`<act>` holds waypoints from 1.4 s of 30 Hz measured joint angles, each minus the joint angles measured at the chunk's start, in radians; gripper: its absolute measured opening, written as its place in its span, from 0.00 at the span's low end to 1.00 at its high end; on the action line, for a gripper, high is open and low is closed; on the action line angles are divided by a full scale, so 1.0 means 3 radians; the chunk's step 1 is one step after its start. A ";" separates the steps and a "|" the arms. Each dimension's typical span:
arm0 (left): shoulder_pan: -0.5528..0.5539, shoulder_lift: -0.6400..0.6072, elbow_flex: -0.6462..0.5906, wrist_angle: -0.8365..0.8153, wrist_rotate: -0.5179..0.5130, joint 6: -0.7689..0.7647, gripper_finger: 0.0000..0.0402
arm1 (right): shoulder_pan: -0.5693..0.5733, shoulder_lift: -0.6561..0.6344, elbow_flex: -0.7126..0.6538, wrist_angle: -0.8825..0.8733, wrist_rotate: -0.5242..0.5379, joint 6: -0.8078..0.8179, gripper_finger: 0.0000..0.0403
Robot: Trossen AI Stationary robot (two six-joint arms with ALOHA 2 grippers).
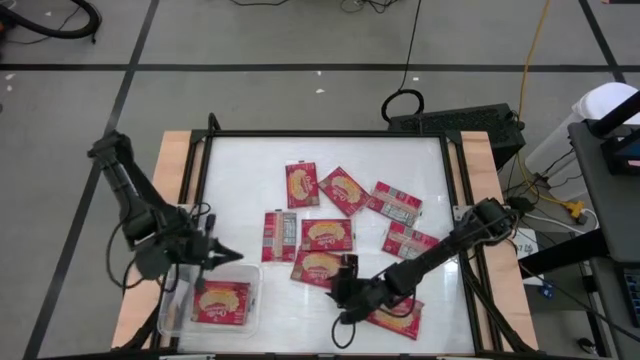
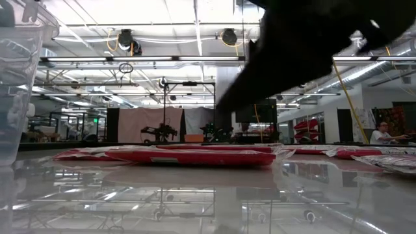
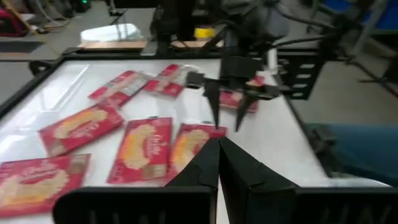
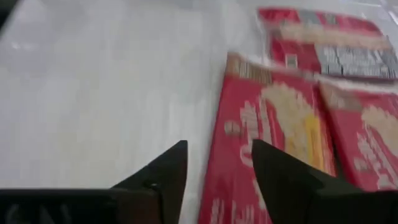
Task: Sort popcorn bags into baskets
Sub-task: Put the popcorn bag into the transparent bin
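Popcorn bags (image 1: 322, 234) lie scattered mid-table; one already sits in the clear tub (image 1: 252, 318) at the front-left corner. The right gripper (image 1: 346, 268), fingers parted, hovers over the nearest bag's edge (image 4: 261, 155), seemingly about to pick; it must lower and close. The left gripper (image 1: 232, 256), fingers shut, waits above the tub.

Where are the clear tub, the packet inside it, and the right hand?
clear tub (image 1: 251, 270), high view, bare rim at its far right corner.
packet in the tub (image 1: 222, 301), high view, middle of its front.
right hand (image 1: 348, 268), high view, between its fingertips.
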 joint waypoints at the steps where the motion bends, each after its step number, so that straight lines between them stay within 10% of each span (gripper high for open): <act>1: 0.0096 0.0014 0.0000 0.0016 0.0065 0.0065 0.02 | 0.0010 -0.0001 -0.0011 -0.0064 0.0000 -0.0001 0.45; 28: 0.2049 0.0068 -0.0001 0.0233 0.0963 0.0726 0.02 | -0.0173 -0.0113 -0.0883 0.0884 0.0088 -0.0625 0.46; 42: 0.2192 0.0179 -0.0004 0.0363 0.1277 0.0960 0.02 | -0.0051 -0.0368 -0.0883 0.0700 0.0192 -0.0350 0.62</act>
